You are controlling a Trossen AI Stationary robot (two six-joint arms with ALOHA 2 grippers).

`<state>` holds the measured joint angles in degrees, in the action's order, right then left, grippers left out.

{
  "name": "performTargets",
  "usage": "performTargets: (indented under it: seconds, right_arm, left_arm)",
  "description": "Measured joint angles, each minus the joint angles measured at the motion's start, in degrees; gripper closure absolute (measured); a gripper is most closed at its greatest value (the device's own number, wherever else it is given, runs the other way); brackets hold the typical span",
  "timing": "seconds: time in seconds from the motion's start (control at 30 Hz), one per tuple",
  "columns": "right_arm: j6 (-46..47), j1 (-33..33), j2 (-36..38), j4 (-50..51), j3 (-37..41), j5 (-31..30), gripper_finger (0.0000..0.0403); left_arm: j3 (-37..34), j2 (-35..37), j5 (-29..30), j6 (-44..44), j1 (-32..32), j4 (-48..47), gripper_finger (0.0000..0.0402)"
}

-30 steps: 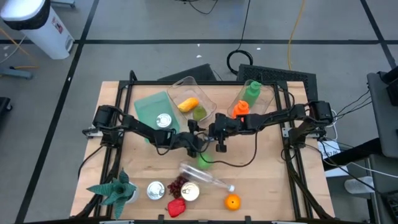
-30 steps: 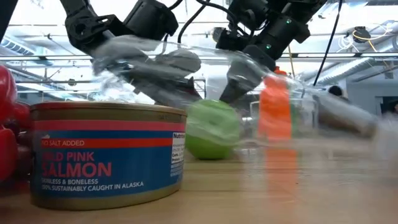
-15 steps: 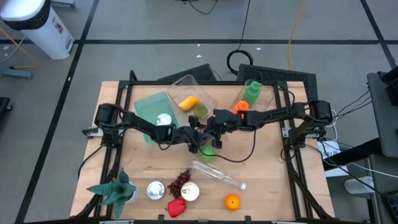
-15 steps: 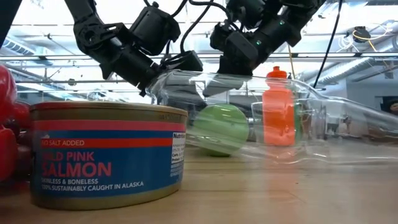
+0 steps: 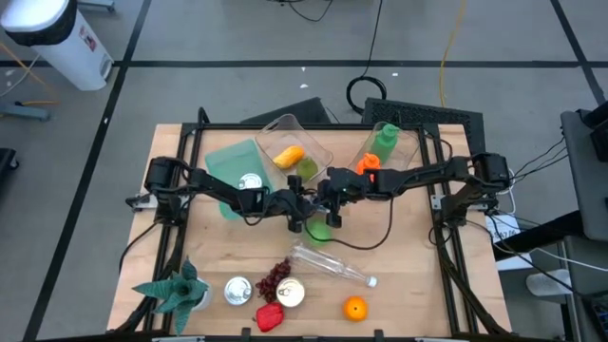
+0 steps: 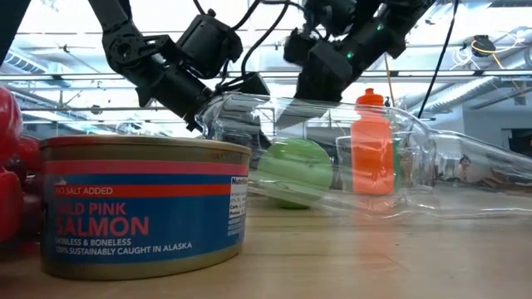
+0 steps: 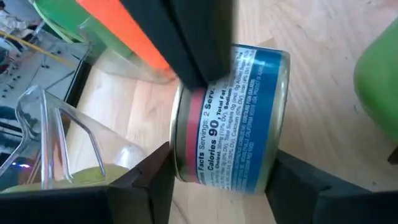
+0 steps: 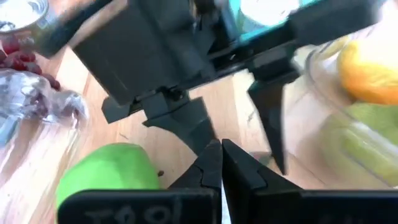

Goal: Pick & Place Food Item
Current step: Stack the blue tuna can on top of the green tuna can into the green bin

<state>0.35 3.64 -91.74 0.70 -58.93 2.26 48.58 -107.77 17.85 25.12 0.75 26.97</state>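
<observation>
step: grasp closed | left gripper [image 7: 217, 180] fingers clamped on salmon can [image 7: 230, 121] at table centre, holding it tilted | right gripper [image 8: 221, 163] pinched shut, empty, beside green apple [image 8: 102, 177] | next: lift

The counter [image 5: 408, 285] is pale wood with a visible grain and a matt, lightly sanded look. Near its 6 o'clock edge the salmon can [image 6: 141, 208] has a bright metal rim and a glossy paper label in blue, red and white; a like can [image 7: 230, 124] shows the same shiny printed wrap between the left tool's [image 7: 217, 180] matt black plastic fingers. The clear bottle [image 5: 332, 267] lying on its side is thin, glossy, see-through plastic. The green apple [image 6: 291, 172] looks smooth and dull, like moulded plastic. At 12 o'clock the clear container [image 5: 318, 152] is rigid transparent plastic. The orange-capped bottle [image 6: 371, 145] is smooth plastic.
</observation>
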Motion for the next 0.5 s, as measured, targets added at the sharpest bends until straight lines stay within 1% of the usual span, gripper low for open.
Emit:
performTargets:
  seconds: [0.07,0.23,0.27,0.33,0.4,0.5]
  right_arm:
    - [-0.64,-0.45,1.56,0.83,-0.06,-3.20,0.0403]
    - [-0.66,-2.69,6.88,9.65,-0.01,-15.63,0.0403]
    - [0.04,-2.99,7.69,11.58,-0.02,-16.95,0.0403]
    - [1.91,-2.99,8.24,14.94,-0.05,-16.18,0.0403]
    - [3.98,-2.55,8.03,18.34,0.00,-13.04,0.0403]
    - [6.28,-2.49,6.23,19.05,0.19,-9.66,0.0403]
  left_arm:
    - [0.00,0.00,0.04,0.00,0.00,-0.12,0.0184]
    - [-0.04,-0.09,0.09,0.70,0.00,-0.78,0.0145]
    - [-0.04,-0.09,0.12,1.10,0.00,-0.74,0.0141]
    - [-0.04,-0.09,0.17,2.15,0.00,-0.80,0.0136]
    - [-0.04,-0.09,0.17,3.12,0.00,-0.81,0.0136]
    - [-0.07,-0.09,0.17,4.28,0.00,-0.32,0.0144]
